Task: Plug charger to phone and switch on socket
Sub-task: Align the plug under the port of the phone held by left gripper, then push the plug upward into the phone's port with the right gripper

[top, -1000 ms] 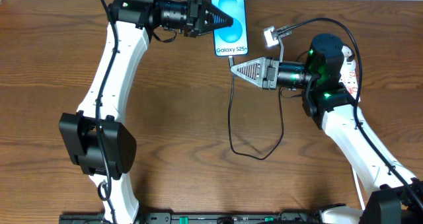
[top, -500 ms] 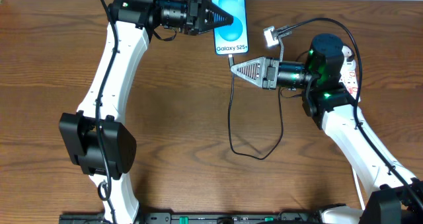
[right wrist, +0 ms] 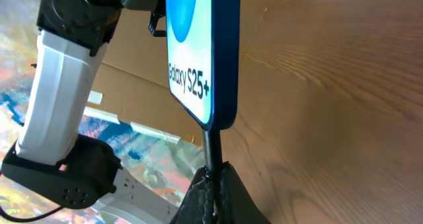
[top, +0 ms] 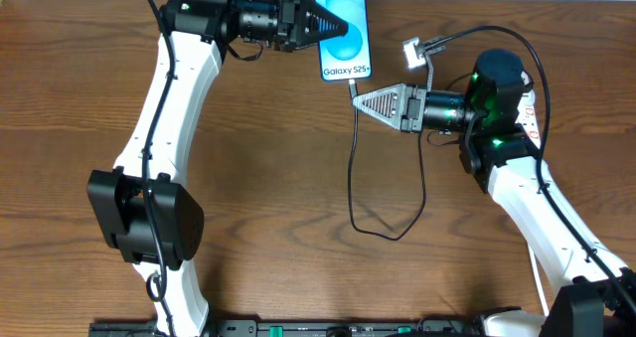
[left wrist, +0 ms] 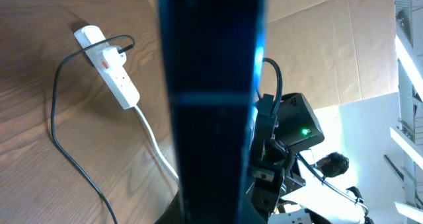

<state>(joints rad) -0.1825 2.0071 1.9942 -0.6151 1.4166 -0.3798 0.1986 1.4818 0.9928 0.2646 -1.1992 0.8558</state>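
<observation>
My left gripper [top: 336,27] is shut on the phone [top: 348,61] and holds it at the table's far edge, screen up, light blue with "Galaxy S25+" text. My right gripper [top: 360,97] is shut on the charger [top: 351,168], a thin black cable, just below the phone's bottom edge. In the right wrist view the cable's plug end [right wrist: 210,141] rises from my shut fingers [right wrist: 213,184] and meets the bottom edge of the phone [right wrist: 198,45]. In the left wrist view the phone [left wrist: 211,105] is a dark band. The socket [left wrist: 114,69] is a white strip.
The black cable loops toward the front [top: 397,235] and back up behind my right gripper. The white strip [top: 534,113] with red marks lies at the far right, mostly hidden under my right arm. Its white cord [left wrist: 158,158] trails off. Cardboard stands behind the table.
My right gripper has moved slightly right and toward the phone with the cable. The phone has shifted slightly toward the far edge.
</observation>
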